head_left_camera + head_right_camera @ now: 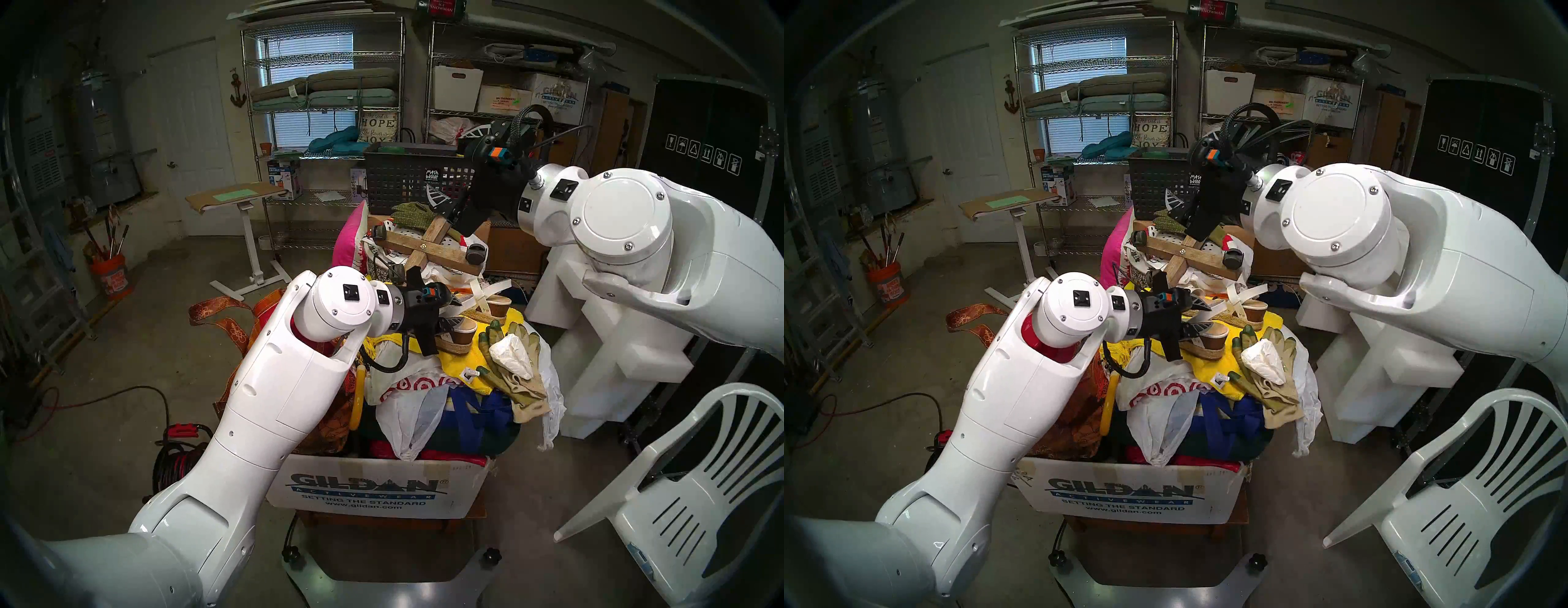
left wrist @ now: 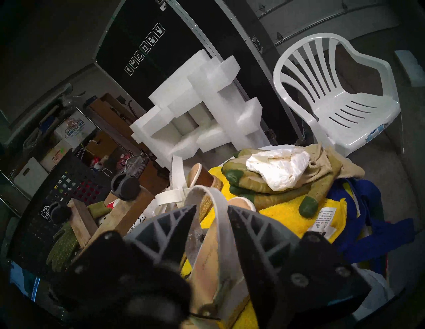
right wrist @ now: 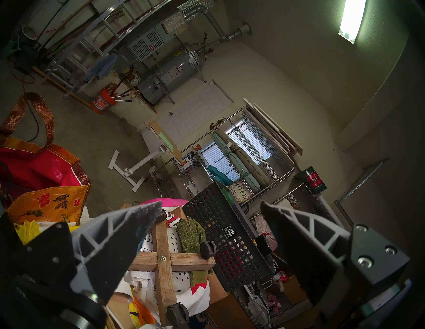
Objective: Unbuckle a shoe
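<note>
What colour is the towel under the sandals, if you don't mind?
Bright yellow towel, shown best in the left wrist view.

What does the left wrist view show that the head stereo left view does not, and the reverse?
Only the left wrist view shows the left tool with its fingers on either side of the near sandal's ankle strap. Only the head stereo left view shows the right tool open above the wooden caster cross. Both show the twin sandal, yellow towel and gloves.

We see the white-strapped sandal (image 1: 1208,337) resting upright on a yellow towel (image 1: 1212,373). Its jute-and-cork sole and tan footbed show; the thin ankle strap arcs upward.
</note>
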Controlling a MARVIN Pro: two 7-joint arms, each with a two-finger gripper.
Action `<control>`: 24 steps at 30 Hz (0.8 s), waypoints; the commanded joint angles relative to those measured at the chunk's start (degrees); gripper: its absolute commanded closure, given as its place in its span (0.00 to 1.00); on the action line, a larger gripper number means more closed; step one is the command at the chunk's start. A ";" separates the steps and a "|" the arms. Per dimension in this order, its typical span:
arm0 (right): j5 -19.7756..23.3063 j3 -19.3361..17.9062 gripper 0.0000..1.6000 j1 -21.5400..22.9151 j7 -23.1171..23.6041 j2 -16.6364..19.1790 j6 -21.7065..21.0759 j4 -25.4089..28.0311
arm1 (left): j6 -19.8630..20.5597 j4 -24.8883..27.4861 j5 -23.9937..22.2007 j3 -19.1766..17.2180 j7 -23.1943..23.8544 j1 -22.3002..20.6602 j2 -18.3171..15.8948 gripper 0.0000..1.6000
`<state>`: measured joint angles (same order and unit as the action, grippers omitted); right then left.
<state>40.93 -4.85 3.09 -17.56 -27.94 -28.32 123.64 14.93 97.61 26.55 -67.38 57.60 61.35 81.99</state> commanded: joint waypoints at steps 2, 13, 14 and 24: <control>0.12 -0.99 0.00 0.82 -0.41 0.08 0.10 -0.12 | 0.45 0.99 -0.41 -0.66 0.33 -1.78 0.72 0.42; 0.14 -1.01 0.00 0.82 -0.42 0.07 0.10 -0.12 | -0.37 -0.12 0.39 1.19 0.09 -1.16 1.10 0.44; 0.14 -1.01 0.00 0.81 -0.42 0.07 0.09 -0.12 | -0.33 -0.11 0.60 1.38 -0.26 -1.02 1.16 0.44; 0.14 -1.01 0.00 0.81 -0.42 0.07 0.09 -0.12 | -1.37 -1.63 2.47 2.70 -2.23 -1.60 1.03 0.56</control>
<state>40.95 -4.87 3.09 -17.56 -27.94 -28.33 123.64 14.24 96.26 28.61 -64.40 56.61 60.84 82.49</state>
